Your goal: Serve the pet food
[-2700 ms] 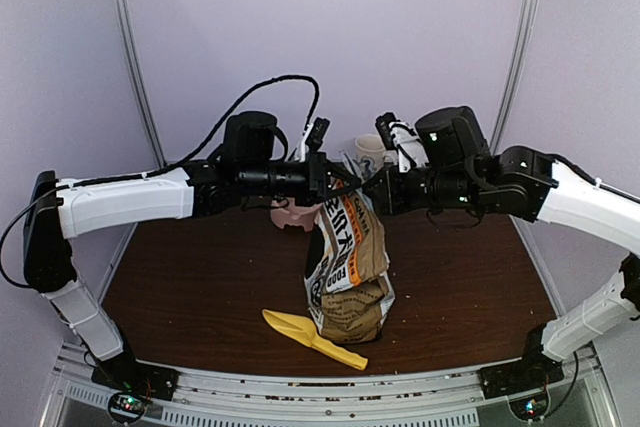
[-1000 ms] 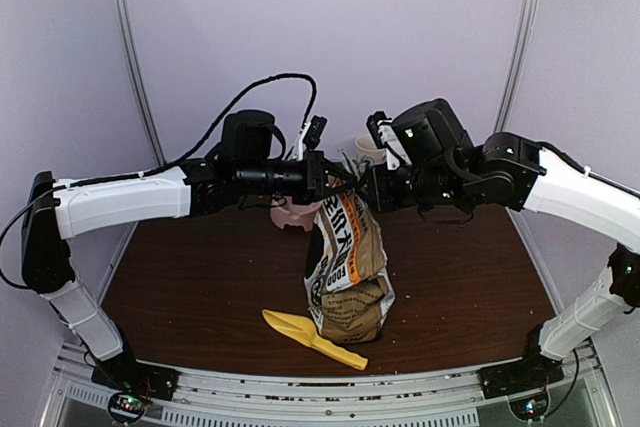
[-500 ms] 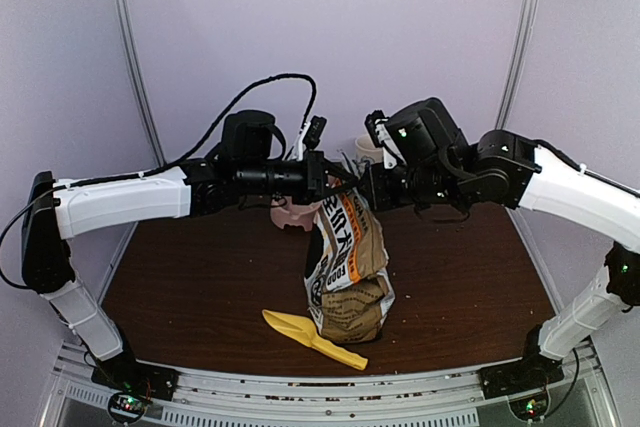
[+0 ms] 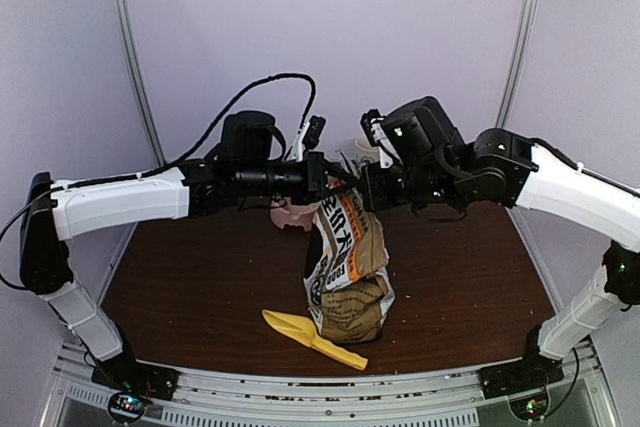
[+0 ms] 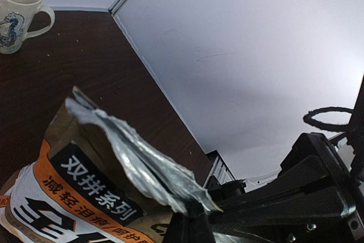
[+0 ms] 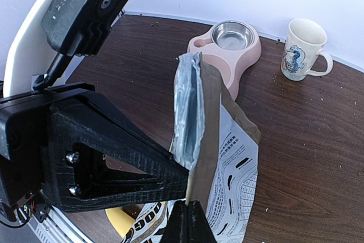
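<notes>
Pinching the bag (image 4: 345, 257) top, left tool (image 4: 334, 187) and right tool (image 4: 362, 191), brown table (image 4: 200, 287), lilac walls (image 4: 400, 27), mug (image 6: 301, 49)

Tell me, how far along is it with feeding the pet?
Early. Done: the bag stands upright, and the left end effector and right end effector each pinch its top edge. In hand: apparently opening that mouth; its foil lips look nearly shut. To do: the yellow scoop lies untouched, the steel bowl is empty, and no kibble shows.
</notes>
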